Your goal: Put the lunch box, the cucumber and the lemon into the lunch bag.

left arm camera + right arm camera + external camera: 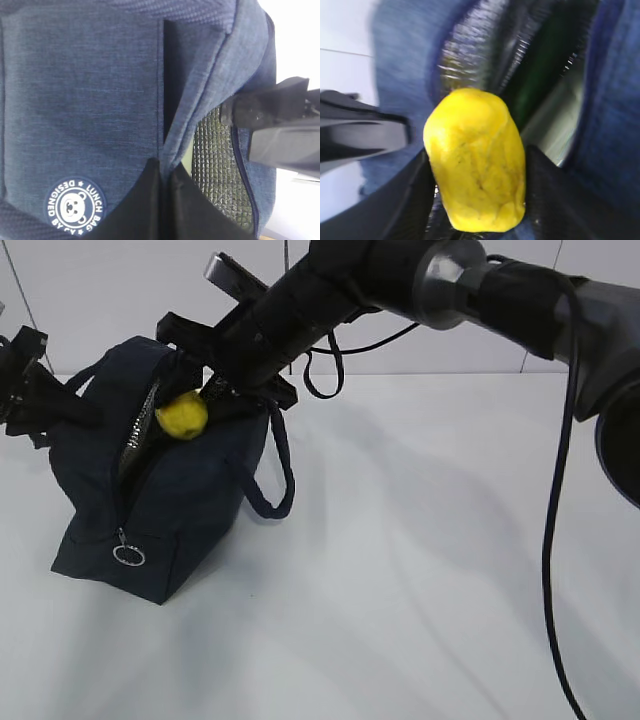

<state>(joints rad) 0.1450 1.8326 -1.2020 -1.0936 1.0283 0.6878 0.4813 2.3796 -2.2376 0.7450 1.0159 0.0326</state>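
Observation:
The navy lunch bag [180, 500] stands on the white table at the left, its top unzipped. My right gripper [205, 405] reaches across and is opening around the yellow lemon [182, 415] right at the bag's opening. In the right wrist view the lemon [476, 160] sits between the black fingers [407, 200], over the foil lining, with the dark green cucumber [540, 75] and a pale lid edge of the lunch box [555, 135] inside the bag. My left gripper [164, 172] is shut on the bag's top edge [175, 145], holding it open beside the foil lining [220, 165].
The silver ring pull [128, 555] hangs at the bag's front corner. A loop handle [275, 470] droops on the bag's right side. The round white logo [75, 205] shows on the bag's side. White table [420, 570] lies to the right of the bag.

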